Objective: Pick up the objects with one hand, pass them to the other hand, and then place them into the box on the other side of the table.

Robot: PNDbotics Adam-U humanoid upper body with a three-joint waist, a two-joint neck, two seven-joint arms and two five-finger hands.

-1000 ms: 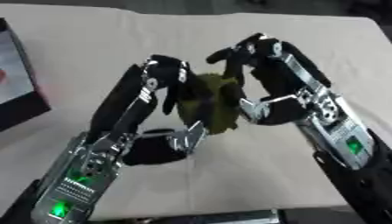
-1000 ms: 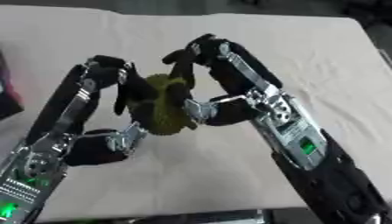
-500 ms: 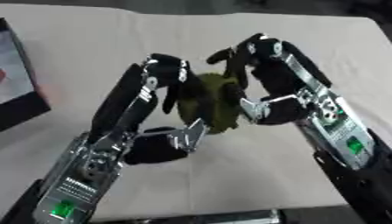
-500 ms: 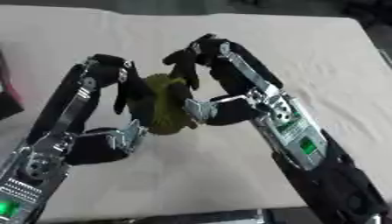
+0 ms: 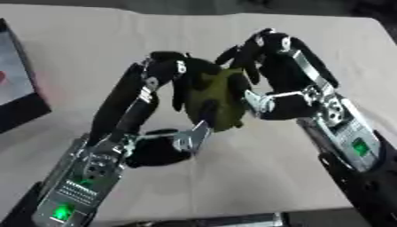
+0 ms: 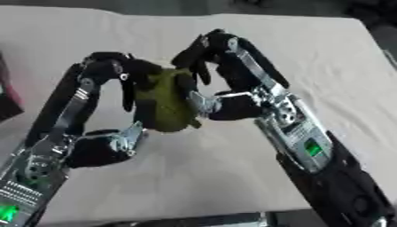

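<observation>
Our left hand comes in from the lower left and our right hand from the lower right, and they meet above the middle of the table. Between them we hold an olive-green object, soft-looking and with an irregular shape; we cannot say more exactly what it is. The left hand has its fingers curled down over the left and upper side of the object, and its thumb reaches up from below toward the lower edge. The right hand is closed on the right side: its dark fingers bend over the top of the object, and its thumb presses against the right flank. So both hands are grasping the same object, and it is lifted off the table, which is covered with a pale beige cloth.

At the left edge of the left eye view we see a part of a box with a dark wall and a light inside with a red mark. It stands well apart from the hands. Green lights glow on both forearms.
</observation>
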